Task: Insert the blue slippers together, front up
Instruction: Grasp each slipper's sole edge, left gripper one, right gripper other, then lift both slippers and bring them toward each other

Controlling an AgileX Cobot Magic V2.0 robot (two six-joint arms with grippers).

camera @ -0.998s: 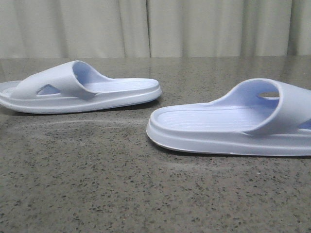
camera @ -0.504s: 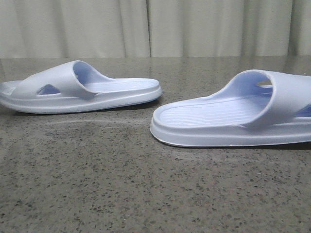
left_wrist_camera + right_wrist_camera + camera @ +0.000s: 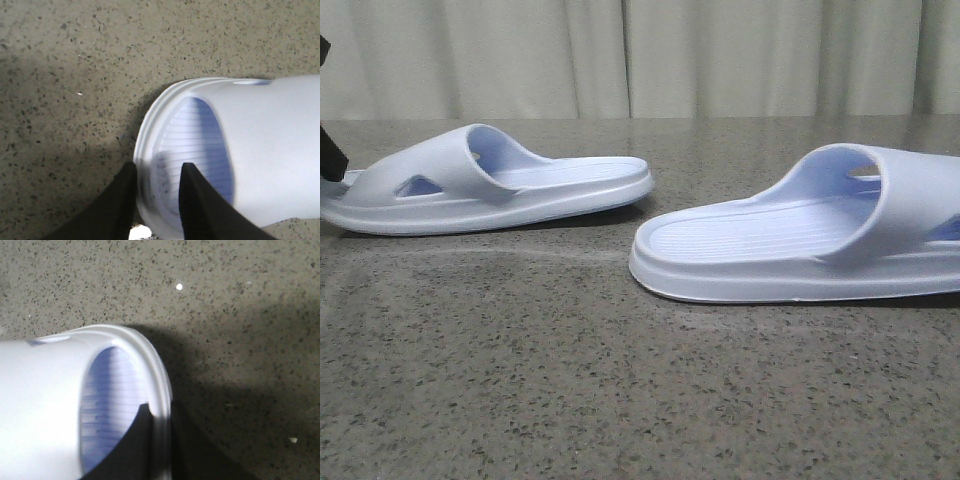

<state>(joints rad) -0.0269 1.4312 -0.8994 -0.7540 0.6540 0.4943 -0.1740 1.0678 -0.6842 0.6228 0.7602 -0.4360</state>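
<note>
Two pale blue slippers lie apart on the speckled table, soles down. The left slipper (image 3: 490, 185) lies at the far left with its strap toward the left edge. My left gripper (image 3: 157, 170) straddles its end rim (image 3: 145, 150), one finger outside the sole and one on the ribbed footbed, still open around it. A black part of that arm (image 3: 328, 160) shows at the frame edge. The right slipper (image 3: 800, 240) runs off the right edge. My right gripper (image 3: 161, 407) pinches its end rim (image 3: 160, 385) tightly and is out of the front view.
The grey speckled tabletop (image 3: 620, 400) stretches in front of and between the slippers. A pale curtain (image 3: 640, 60) hangs behind the table's far edge.
The right slipper shifted away from the camera and turned a little a second ago, then held still. The left slipper has barely moved, and a black part of the left arm came into view.
</note>
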